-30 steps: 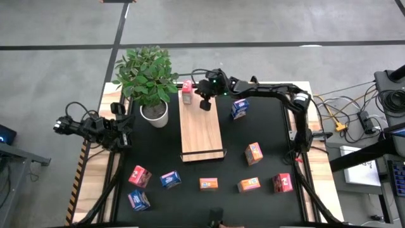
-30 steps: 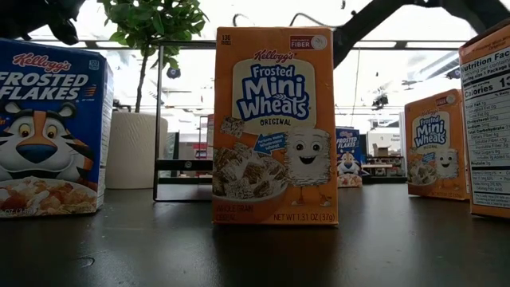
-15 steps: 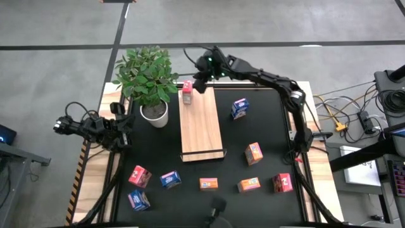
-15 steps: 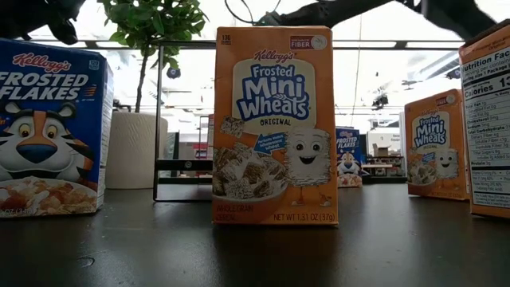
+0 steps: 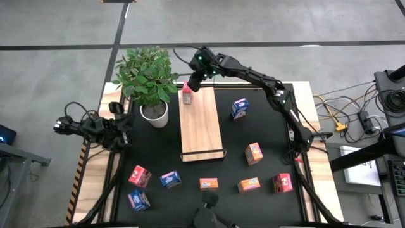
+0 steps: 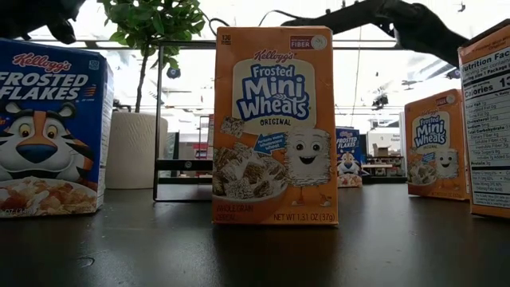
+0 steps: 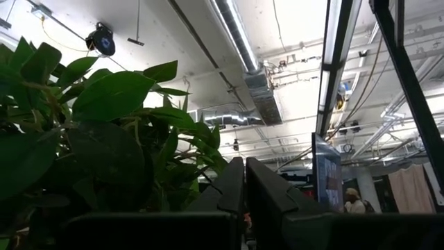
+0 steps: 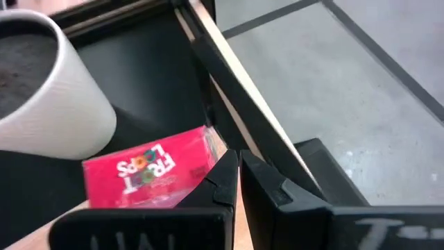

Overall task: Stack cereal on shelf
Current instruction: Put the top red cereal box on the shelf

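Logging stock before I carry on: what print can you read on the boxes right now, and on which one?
"Kellogg's Frosted Mini Wheats Original": middle orange box.
"Kellogg's Frosted Flakes": blue box.
"Mini Wheats": farther orange box.
"Nutrition Facts", "Calories", cut off: box side.
"Froot Loops": red box, beside the white pot.
High view boxes: too small to read.

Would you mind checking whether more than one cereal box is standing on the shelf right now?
No, the high view shows only one pink-red box on the shelf, at its far end.
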